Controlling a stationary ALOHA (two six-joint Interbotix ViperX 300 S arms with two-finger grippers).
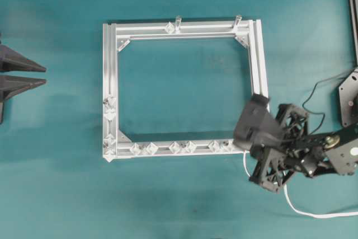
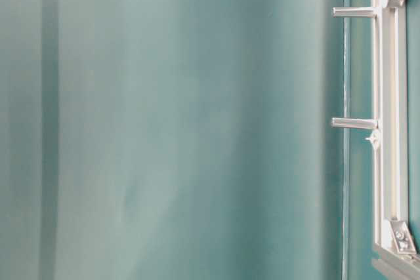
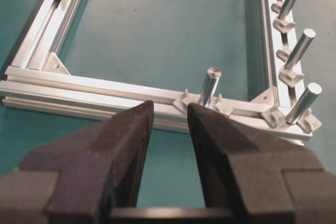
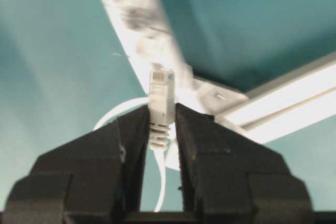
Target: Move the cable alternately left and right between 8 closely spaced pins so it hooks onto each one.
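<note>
Overhead view: a silver frame lies on the teal tabletop. The right tool sits at the frame's 5 o'clock corner, beside the pins along its 6 o'clock rail; the white cable trails toward 4 o'clock.

Left wrist view: the left tool is spread, holding nothing.

Right wrist view: the right tool's fingers pinch the cable's plug.

The frame was brushed silvery metal, the cable smooth white plastic, the gripper fingers matt black.

Silver frame with two posts on teal table.
</note>
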